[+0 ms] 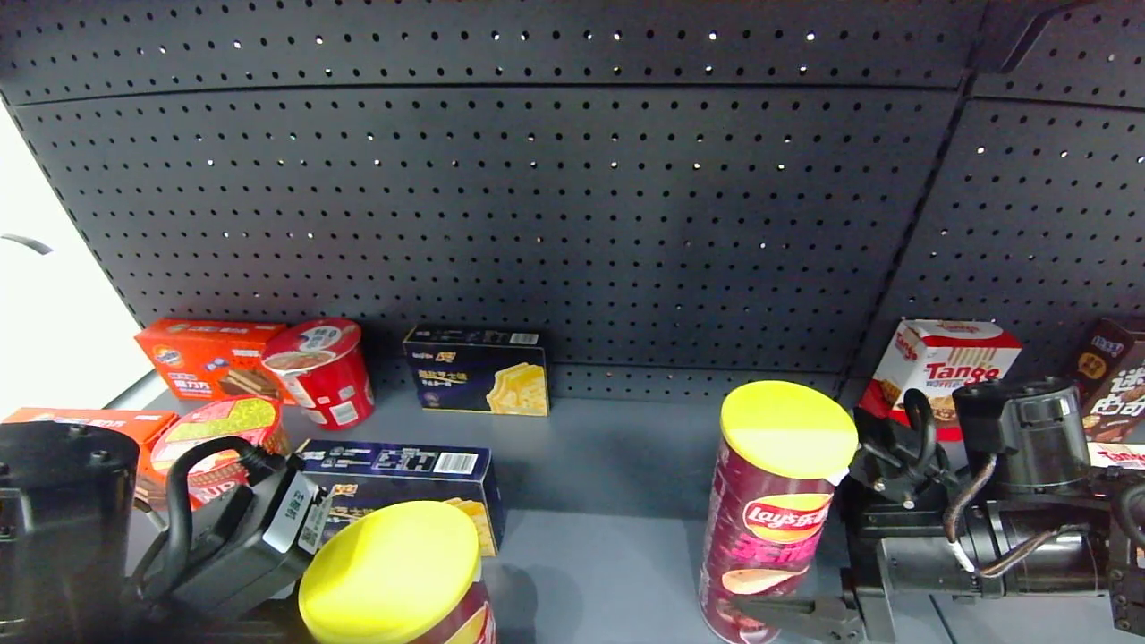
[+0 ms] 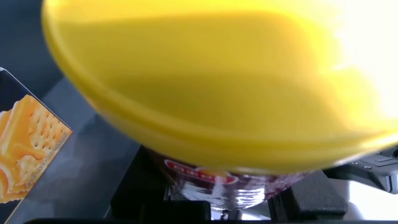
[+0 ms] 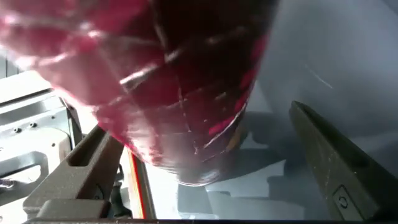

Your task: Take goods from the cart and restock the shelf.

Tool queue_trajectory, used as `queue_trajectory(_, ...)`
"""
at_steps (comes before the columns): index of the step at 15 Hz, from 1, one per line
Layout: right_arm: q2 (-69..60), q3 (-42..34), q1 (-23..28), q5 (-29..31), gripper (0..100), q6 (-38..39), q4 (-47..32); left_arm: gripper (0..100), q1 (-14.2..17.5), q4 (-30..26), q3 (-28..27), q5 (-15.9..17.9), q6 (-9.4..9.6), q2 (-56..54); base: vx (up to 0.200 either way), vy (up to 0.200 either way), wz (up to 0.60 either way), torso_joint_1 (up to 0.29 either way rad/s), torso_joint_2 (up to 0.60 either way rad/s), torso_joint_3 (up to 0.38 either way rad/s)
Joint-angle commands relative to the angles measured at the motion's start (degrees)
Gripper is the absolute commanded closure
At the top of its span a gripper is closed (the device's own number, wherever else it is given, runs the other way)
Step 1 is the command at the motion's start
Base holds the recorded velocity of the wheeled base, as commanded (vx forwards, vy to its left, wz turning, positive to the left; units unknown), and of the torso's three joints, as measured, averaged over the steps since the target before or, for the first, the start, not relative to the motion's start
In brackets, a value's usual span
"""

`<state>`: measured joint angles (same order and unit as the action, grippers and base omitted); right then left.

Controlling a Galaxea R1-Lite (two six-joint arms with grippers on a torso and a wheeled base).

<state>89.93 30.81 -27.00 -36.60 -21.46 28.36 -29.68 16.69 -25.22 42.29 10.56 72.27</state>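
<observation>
Two maroon chip cans with yellow lids are in the head view. The right can point(image 1: 771, 519) stands upright on the grey shelf point(image 1: 608, 465). My right gripper point(image 1: 760, 613) is open around its base; one finger point(image 3: 329, 162) stands apart from the can body point(image 3: 186, 93), and the other finger point(image 3: 81, 168) is close against it. The left can point(image 1: 392, 572) is at the near edge, in front of a dark blue cracker box. My left gripper point(image 2: 221, 194) is shut on its body below the lid point(image 2: 217, 87), with dark pads point(image 2: 140, 186) on both sides.
Orange boxes point(image 1: 210, 358), red noodle cups point(image 1: 320, 371) and dark blue cracker boxes point(image 1: 479, 368) fill the shelf's left and back. A white and red wafer box point(image 1: 948, 362) and a brown box point(image 1: 1114, 376) stand at the right. Bare shelf lies between the cans. A pegboard wall point(image 1: 572, 224) closes the back.
</observation>
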Motion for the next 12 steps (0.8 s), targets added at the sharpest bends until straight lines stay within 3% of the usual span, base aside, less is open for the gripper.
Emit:
queue_trajectory(1,-0.19,-0.13,-0.42,0.21,0,0.01,-0.05,100,-0.02,0.01,0.0,-0.01,-0.01,-0.02,0.0,0.0,0.0,0.0,0.0,0.0)
queue_trajectory(4,-0.37,-0.4,-0.42,3.11,0,0.01,-0.05,100,-0.02,0.01,0.17,-0.01,-0.01,-0.11,0.0,0.0,0.0,0.0,0.0,0.0)
queue_trajectory(12,-4.06,-2.77,-0.33,3.37,0,1.15,-0.05,100,-0.02,0.01,0.88,-0.01,0.08,-0.2,0.0,0.0,0.0,0.0,0.0,0.0)
